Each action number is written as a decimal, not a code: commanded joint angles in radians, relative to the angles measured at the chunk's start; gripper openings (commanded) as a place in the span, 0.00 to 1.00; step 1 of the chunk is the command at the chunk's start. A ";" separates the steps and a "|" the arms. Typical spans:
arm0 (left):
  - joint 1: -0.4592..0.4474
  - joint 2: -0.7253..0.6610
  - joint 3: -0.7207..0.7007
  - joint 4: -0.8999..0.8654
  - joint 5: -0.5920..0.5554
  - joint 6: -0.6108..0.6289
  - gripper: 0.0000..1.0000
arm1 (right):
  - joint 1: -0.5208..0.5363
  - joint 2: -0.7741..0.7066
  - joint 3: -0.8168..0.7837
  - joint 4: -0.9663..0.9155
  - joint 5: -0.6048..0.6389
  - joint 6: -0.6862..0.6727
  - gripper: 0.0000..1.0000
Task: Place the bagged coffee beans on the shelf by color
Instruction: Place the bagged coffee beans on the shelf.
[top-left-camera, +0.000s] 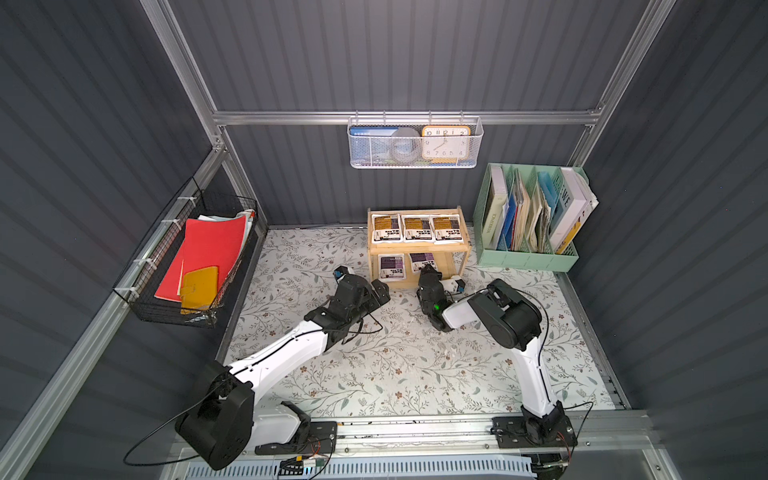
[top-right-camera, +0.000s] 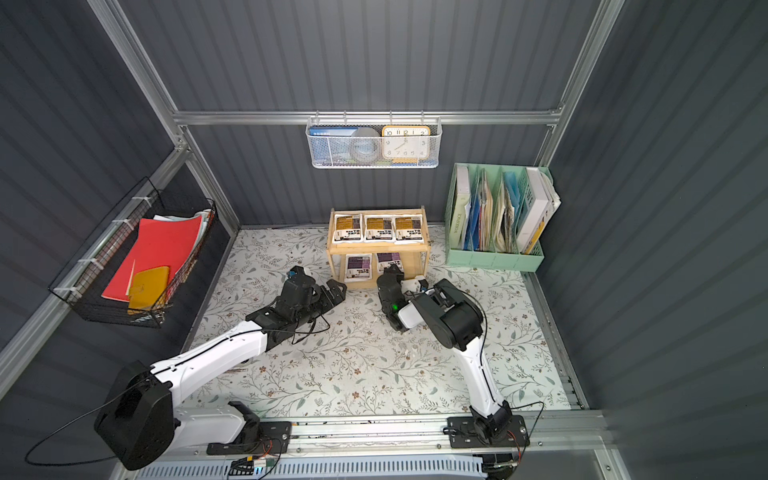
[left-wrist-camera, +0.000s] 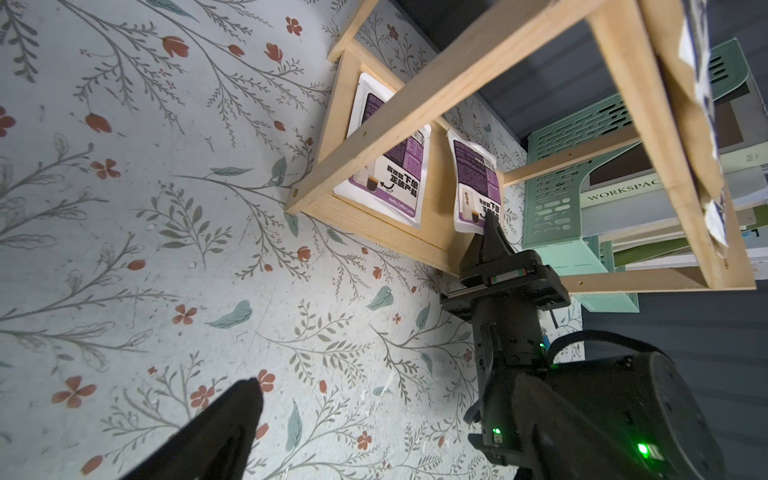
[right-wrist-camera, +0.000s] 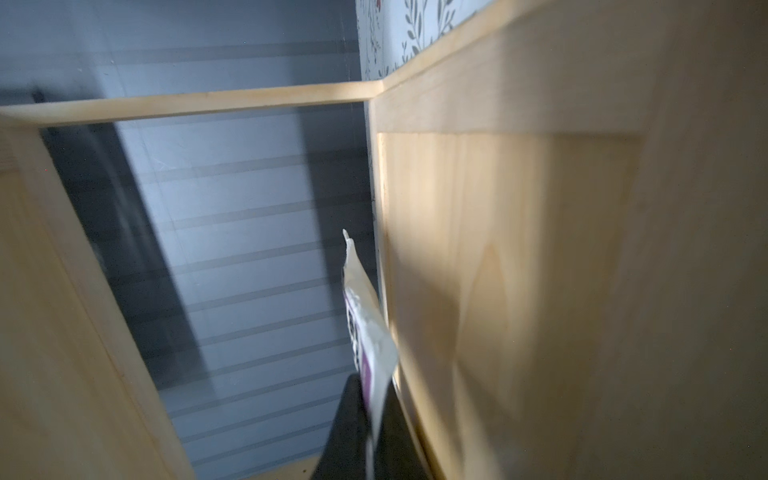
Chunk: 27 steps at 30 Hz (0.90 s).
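Observation:
The wooden shelf (top-left-camera: 417, 249) stands at the back of the floral table. Three yellow-labelled bagged coffee beans (top-left-camera: 417, 228) lie side by side in its top tray. One purple-labelled pouch (top-left-camera: 392, 267) lies flat on the lower tier. My right gripper (top-left-camera: 428, 272) reaches into that tier and is shut on the near edge of a second purple pouch (left-wrist-camera: 473, 174), which is raised a little off the board (right-wrist-camera: 368, 332). My left gripper (top-left-camera: 380, 291) hovers open over the table just left of the shelf's front, with nothing in it. Both of its fingers (left-wrist-camera: 224, 432) show in the left wrist view.
A mint-green file organizer (top-left-camera: 528, 255) with books stands right of the shelf. A black wire basket (top-left-camera: 187, 257) with red folders hangs on the left wall. A white mesh basket (top-left-camera: 415, 162) with a clock hangs on the back wall.

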 joint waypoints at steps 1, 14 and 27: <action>0.003 -0.016 -0.012 0.012 0.005 0.017 1.00 | -0.008 0.015 0.021 -0.067 0.004 0.011 0.01; 0.002 -0.024 -0.013 0.007 -0.003 0.005 1.00 | -0.006 -0.030 -0.010 -0.115 -0.057 -0.007 0.61; 0.002 -0.088 -0.002 -0.044 -0.044 0.003 1.00 | 0.016 -0.213 -0.133 -0.263 -0.123 -0.049 0.99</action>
